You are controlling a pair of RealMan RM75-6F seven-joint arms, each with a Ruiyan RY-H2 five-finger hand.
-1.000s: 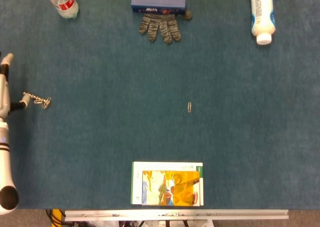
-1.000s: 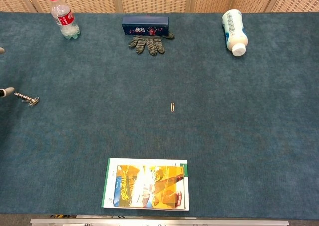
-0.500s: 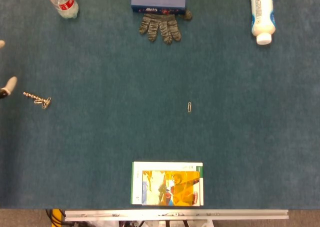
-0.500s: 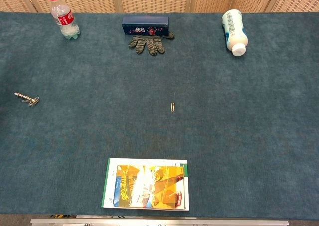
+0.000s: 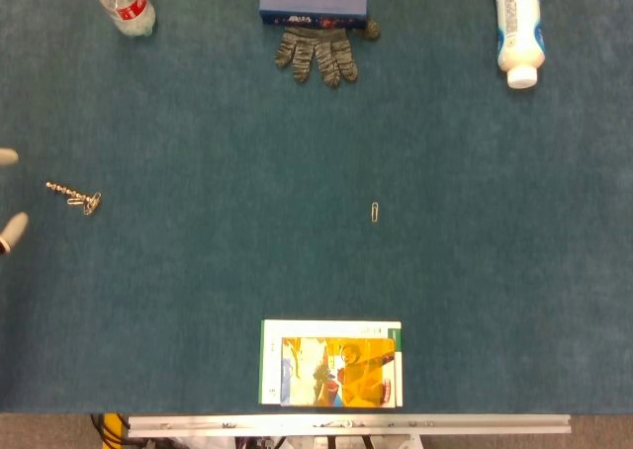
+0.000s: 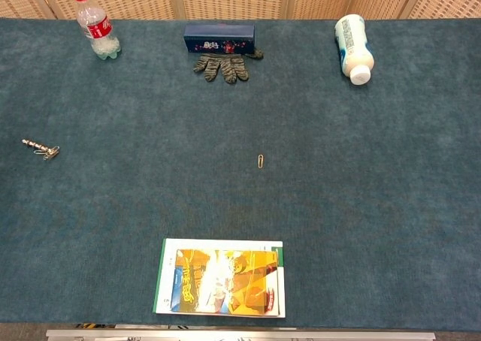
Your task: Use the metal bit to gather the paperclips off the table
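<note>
The metal bit [image 5: 61, 189] [image 6: 31, 143] lies on the blue cloth at the far left, with a small clump of paperclips [image 5: 89, 205] [image 6: 49, 154] clinging to its right end. One loose paperclip [image 5: 376, 212] [image 6: 260, 161] lies alone near the table's middle. Of my left hand [image 5: 11, 231] only two pale fingertips show at the left edge of the head view, spread apart on either side of the bit's line and touching nothing. The chest view shows no hand. My right hand is out of both views.
Along the back stand a plastic bottle [image 5: 125, 4], a blue box [image 5: 314, 6] with a grey glove [image 5: 316, 53] in front, and a white bottle [image 5: 518, 26] lying down. A booklet [image 5: 331, 362] lies at the front edge.
My left hand has let go of the metal bit and drawn back to the left, almost out of view. The bit and its paperclips stay on the cloth.
</note>
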